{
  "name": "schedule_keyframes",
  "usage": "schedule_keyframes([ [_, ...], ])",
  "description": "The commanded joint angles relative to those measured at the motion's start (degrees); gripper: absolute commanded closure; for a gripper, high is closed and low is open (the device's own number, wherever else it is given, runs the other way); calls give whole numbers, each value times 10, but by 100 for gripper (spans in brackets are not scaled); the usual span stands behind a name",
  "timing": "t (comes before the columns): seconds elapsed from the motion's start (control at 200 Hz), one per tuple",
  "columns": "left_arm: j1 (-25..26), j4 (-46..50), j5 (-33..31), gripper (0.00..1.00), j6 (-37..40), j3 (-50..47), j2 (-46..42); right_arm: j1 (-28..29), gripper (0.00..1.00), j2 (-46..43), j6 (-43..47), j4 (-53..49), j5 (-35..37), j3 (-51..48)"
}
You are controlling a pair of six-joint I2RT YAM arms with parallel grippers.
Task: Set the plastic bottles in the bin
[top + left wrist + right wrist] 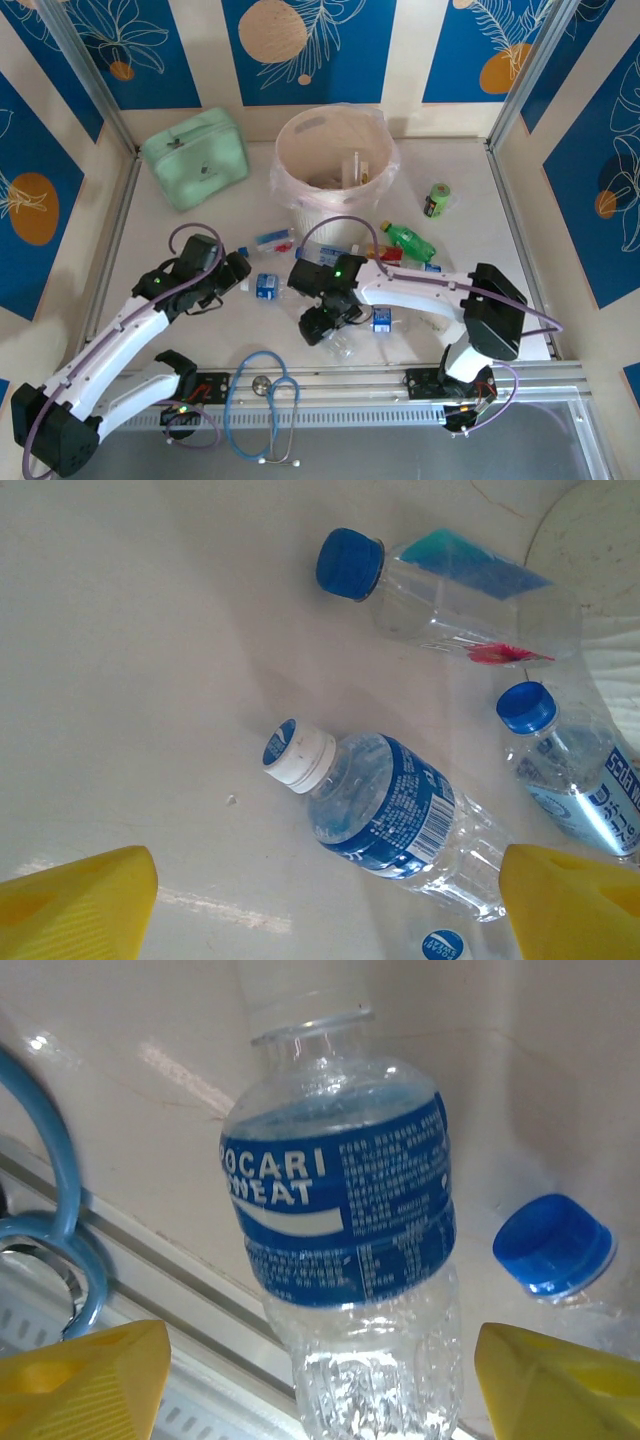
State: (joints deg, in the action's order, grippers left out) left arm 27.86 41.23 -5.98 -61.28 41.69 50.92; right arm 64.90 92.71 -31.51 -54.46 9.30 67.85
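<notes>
One pale table (470, 215) carries everything, walled at 9, 12 and 3 o'clock and edged by a metal rail (400, 372) at 6 o'clock. At 12 o'clock stands the bin (325, 212), lined with thin plastic, with at least one clear bottle (350, 168) lying inside. The green case (195, 157) sits at 10 o'clock, near the bin; bare tabletop runs along the 9 and 3 o'clock sides. A blue stethoscope (265, 400) lies over the rail at 6 o'clock. The left gripper (240, 272) stands wide open and empty, its fingers (90, 900) either side of a white-capped bottle (385, 815) lying ahead; two blue-capped bottles (450, 595) lie beyond it toward the bin. The right gripper (322, 325), near the rail, is open too, its fingers clear of a white-capped blue-labelled bottle (340, 1230) between them, gripping nothing. A green bottle (408, 241) lies at the bin's 4 o'clock. A small dark can (437, 200) stands at 2 o'clock.
</notes>
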Motion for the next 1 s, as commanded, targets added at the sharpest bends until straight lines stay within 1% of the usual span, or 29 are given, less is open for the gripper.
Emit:
schedule_keyframes([
  [0.0,-15,10,7,12,-6,-12,-9,-1,19,28,42,-28,11,29],
  [0.29,-38,0,25,12,-6,-35,-17,-1,21,128,99,-46,23,95],
  [0.44,-53,-4,36,12,2,-40,-21,-6,21,161,103,-46,20,106],
  [0.54,-61,-4,40,12,5,-40,-24,-11,25,174,100,-44,17,106],
  [0.58,-64,-5,42,12,6,-42,-25,-12,28,174,99,-43,17,104],
  [0.66,-67,-5,44,13,8,-41,-24,-12,38,171,96,-42,26,105],
  [0.705,-70,-5,46,13,9,-42,-24,-12,41,167,94,-42,31,104],
  [0.81,-73,-6,50,13,11,-41,-22,-9,43,145,89,-40,38,104],
  [0.995,-75,-7,54,14,13,-34,-21,7,44,90,84,-55,48,129],
])
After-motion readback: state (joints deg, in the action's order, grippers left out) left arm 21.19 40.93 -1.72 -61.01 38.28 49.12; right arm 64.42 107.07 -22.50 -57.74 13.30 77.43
